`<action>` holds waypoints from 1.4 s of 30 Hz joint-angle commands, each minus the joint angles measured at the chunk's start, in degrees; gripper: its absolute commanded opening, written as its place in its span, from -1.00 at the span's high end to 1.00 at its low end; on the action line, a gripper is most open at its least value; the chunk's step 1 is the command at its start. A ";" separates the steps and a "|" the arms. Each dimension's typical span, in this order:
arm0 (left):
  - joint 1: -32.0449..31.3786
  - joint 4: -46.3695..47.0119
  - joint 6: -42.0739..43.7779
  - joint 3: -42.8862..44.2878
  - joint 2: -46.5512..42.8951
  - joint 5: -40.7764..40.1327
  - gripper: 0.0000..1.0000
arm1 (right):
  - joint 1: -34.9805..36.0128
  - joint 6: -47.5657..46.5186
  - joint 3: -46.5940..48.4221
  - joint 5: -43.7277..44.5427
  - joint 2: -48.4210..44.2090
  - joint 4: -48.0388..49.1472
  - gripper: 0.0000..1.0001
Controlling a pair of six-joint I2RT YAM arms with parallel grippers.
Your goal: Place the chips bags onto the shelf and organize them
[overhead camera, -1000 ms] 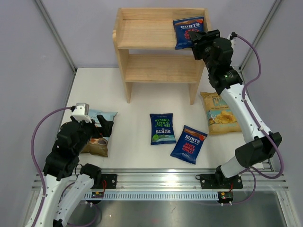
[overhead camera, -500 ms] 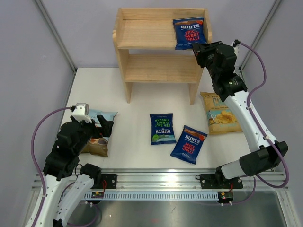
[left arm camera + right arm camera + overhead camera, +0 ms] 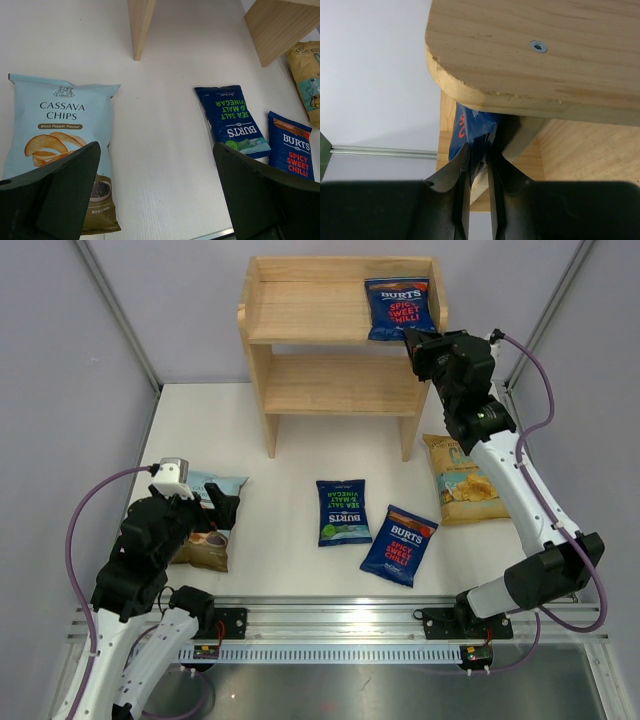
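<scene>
On the right of the wooden shelf's (image 3: 310,310) top tier lies a dark-blue Burts chips bag with red lettering (image 3: 398,305), its lower edge at the front lip. My right gripper (image 3: 413,338) is at that bag's lower right corner. From the right wrist, the jaws (image 3: 479,150) are closed to a narrow slit under the shelf's side rail (image 3: 535,65), with the bag's bottom edge (image 3: 470,127) between the tips. My left gripper (image 3: 156,147) hovers wide open over bare table beside the pale-blue cassava bag (image 3: 60,125).
Three more bags lie flat on the white table: a green-label Burts (image 3: 343,512), a red-label Burts (image 3: 399,544) and a yellow one (image 3: 463,478) by the shelf's right leg. The lower tier (image 3: 340,385) holds nothing. Grey walls enclose the table.
The right jaws have narrowed from clearly apart to a thin slit, and the wrist shifted slightly down and right at the bag's corner. The left arm has not moved.
</scene>
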 commanded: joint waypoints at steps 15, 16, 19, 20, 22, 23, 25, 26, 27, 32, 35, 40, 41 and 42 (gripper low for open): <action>-0.24 2.43 1.08 -0.09 0.25 -1.23 -0.98 | -0.26 5.86 1.16 5.73 3.06 1.34 0.56; -0.24 2.43 1.08 -0.18 0.08 -1.23 -0.98 | -0.26 5.86 1.52 5.46 3.24 0.90 0.54; -0.24 2.61 1.08 -0.09 0.08 -1.23 -0.98 | -0.18 6.29 1.35 4.76 3.51 1.51 0.52; -0.24 2.61 1.08 -0.09 0.43 -1.15 -0.98 | -0.09 6.47 1.35 4.76 3.60 1.42 0.52; -0.24 2.52 1.08 -0.18 0.52 -0.97 -0.98 | 0.17 6.65 1.61 5.37 3.77 1.25 0.51; -0.24 2.43 1.00 -0.18 0.61 -0.97 -0.98 | 0.18 6.82 2.13 6.07 3.86 0.81 0.49; -0.24 2.43 1.08 -0.09 0.52 -1.06 -0.98 | 0.26 7.09 2.57 6.78 4.12 0.28 0.48; -0.24 2.34 1.00 -0.09 0.43 -1.14 -0.98 | 0.44 7.09 3.10 6.95 4.30 0.10 0.47; -0.24 2.43 1.08 -0.18 0.26 -1.14 -0.98 | 0.35 7.00 3.54 6.95 4.65 -0.07 0.42; -0.24 2.26 1.00 -0.09 0.25 -1.41 -0.98 | 0.44 5.68 3.55 5.20 4.22 -1.57 0.18; -0.24 2.08 0.91 0.00 0.25 -1.41 -0.98 | 0.35 4.63 2.23 5.55 2.28 -2.62 -0.06; -0.24 2.17 0.91 0.17 1.04 -1.50 -0.98 | 0.44 3.14 0.47 4.76 -0.35 -4.11 -0.18; -0.24 2.08 0.65 0.26 1.22 -1.58 -0.98 | 0.35 2.87 0.47 4.24 -0.62 -4.64 -0.18; -0.24 1.99 0.56 0.43 1.22 -1.58 -0.98 | 0.35 2.78 0.21 4.14 -1.23 -4.99 -0.18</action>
